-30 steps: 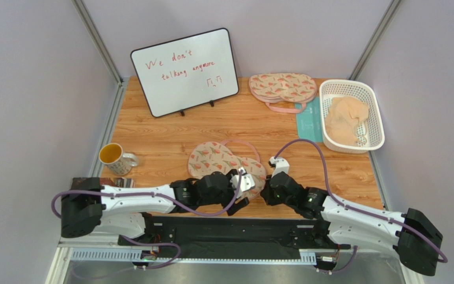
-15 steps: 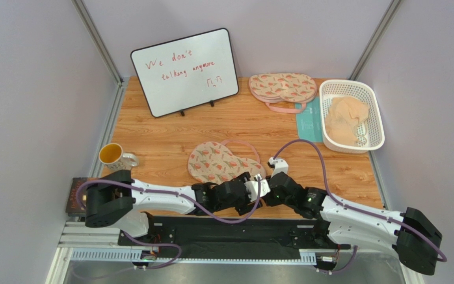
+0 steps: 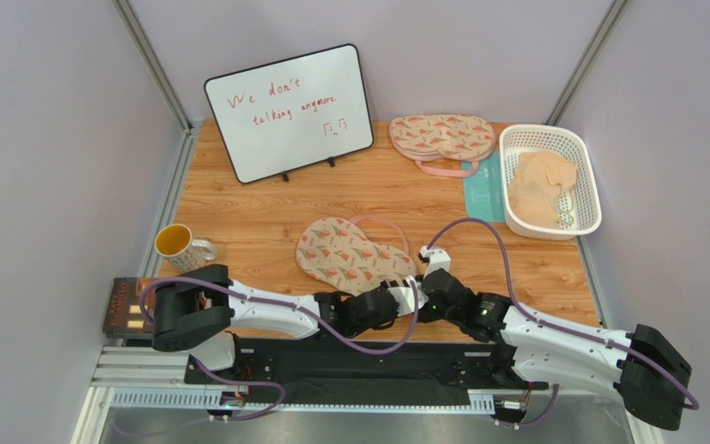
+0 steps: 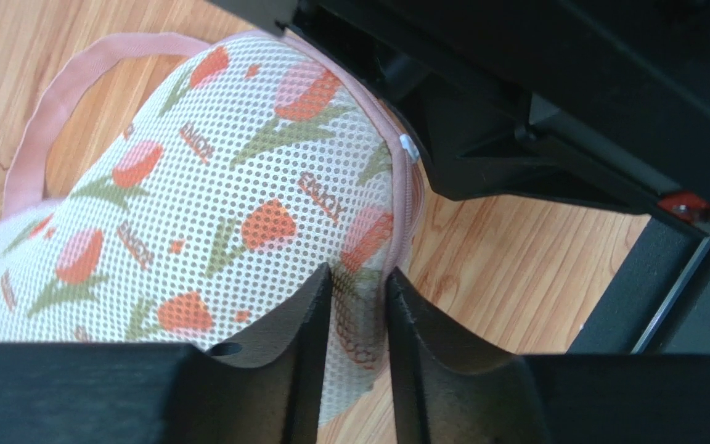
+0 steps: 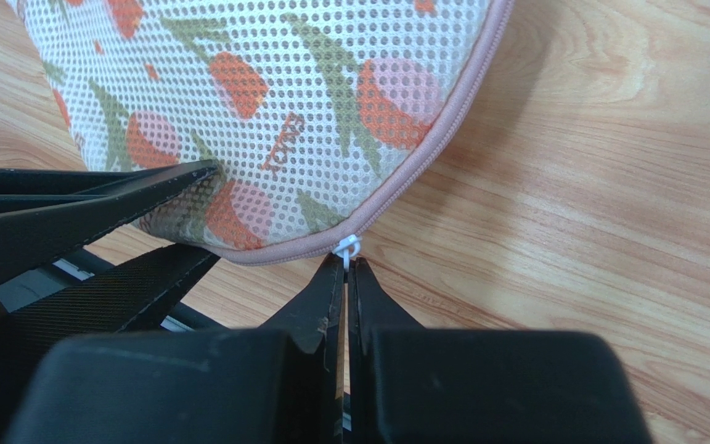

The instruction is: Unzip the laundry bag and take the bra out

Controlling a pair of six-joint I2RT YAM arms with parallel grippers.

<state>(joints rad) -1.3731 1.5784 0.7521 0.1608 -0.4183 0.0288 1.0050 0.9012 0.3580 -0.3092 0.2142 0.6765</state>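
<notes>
The laundry bag (image 3: 349,254), cream mesh with an orange-red and green print and pink trim, lies on the wooden table just ahead of both arms; its pink loop strap (image 4: 48,120) points away. My left gripper (image 4: 360,296) is closed on the bag's near edge, with mesh fabric pinched between its fingers (image 4: 317,305). My right gripper (image 5: 347,264) is shut on the small white zipper pull (image 5: 347,246) at the pink zip seam. In the top view the two grippers, left (image 3: 405,285) and right (image 3: 422,289), meet at the bag's right near corner. The bra is in the white basket.
A second printed pouch (image 3: 442,137) lies at the back, beside a white basket (image 3: 590,176) holding a pale peach bra. A whiteboard (image 3: 290,113) stands at the back left, a yellow-lined mug (image 3: 178,246) at the left, and a teal card (image 3: 485,190) by the basket.
My left arm has swung right along the bag's near edge and its jaws have closed onto the fabric. The bag has shifted slightly. The right arm has stayed put.
</notes>
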